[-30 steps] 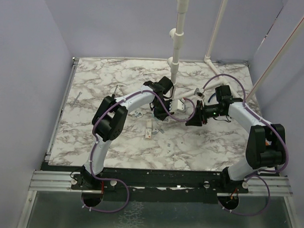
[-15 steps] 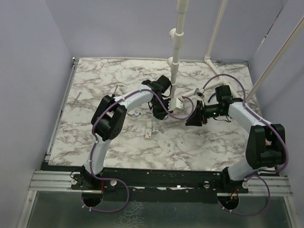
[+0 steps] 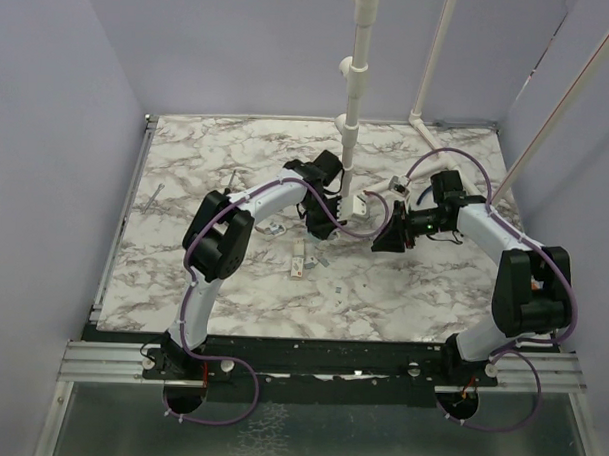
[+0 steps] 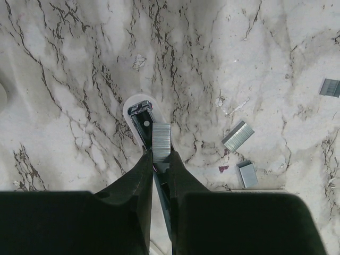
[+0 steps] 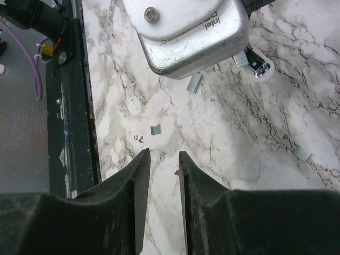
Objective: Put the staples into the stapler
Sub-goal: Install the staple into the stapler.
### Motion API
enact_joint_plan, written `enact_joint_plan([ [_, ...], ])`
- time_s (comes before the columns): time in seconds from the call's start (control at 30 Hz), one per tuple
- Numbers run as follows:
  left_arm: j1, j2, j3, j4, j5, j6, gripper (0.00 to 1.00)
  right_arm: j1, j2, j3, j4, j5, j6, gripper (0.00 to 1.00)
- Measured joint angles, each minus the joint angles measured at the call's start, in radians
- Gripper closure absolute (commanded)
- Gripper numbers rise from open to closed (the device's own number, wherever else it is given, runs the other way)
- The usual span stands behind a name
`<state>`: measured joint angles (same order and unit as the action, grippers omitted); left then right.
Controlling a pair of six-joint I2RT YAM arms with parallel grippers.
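Observation:
In the left wrist view my left gripper [image 4: 160, 155] is shut on the staples [image 4: 161, 139], a short grey strip that sticks out past its fingertips. Just beneath and to the left lies the stapler [image 4: 138, 112], its white rounded end and open metal channel showing. The rest of it is hidden under the fingers. The strip overlaps the stapler's right edge; I cannot tell whether they touch. My right gripper [image 5: 164, 154] hangs open over bare marble with nothing between its fingers. The right wrist view also catches the stapler [image 5: 261, 68] tip past the left arm's camera housing [image 5: 186, 32].
Loose staple strips lie on the marble near the stapler [image 4: 237, 136] [image 4: 247, 174] [image 4: 330, 87]. A small white box [image 3: 299, 261] lies nearer the table's front. A white pipe stand [image 3: 350, 120] rises behind the arms. The black front rail [image 5: 69, 106] runs along the table's near edge.
The left wrist has shifted slightly toward the back of the table, still holding the staples. The right arm has not moved.

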<state>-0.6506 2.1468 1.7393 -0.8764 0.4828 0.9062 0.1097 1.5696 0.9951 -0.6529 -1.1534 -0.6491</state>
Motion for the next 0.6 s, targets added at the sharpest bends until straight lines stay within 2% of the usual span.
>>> enact_joint_plan([
  [0.6, 0.000, -0.065, -0.040, 0.130, -0.003, -0.252, 1.00, 0.000, 0.003, 0.001, -0.004, 0.000, -0.007, 0.68],
])
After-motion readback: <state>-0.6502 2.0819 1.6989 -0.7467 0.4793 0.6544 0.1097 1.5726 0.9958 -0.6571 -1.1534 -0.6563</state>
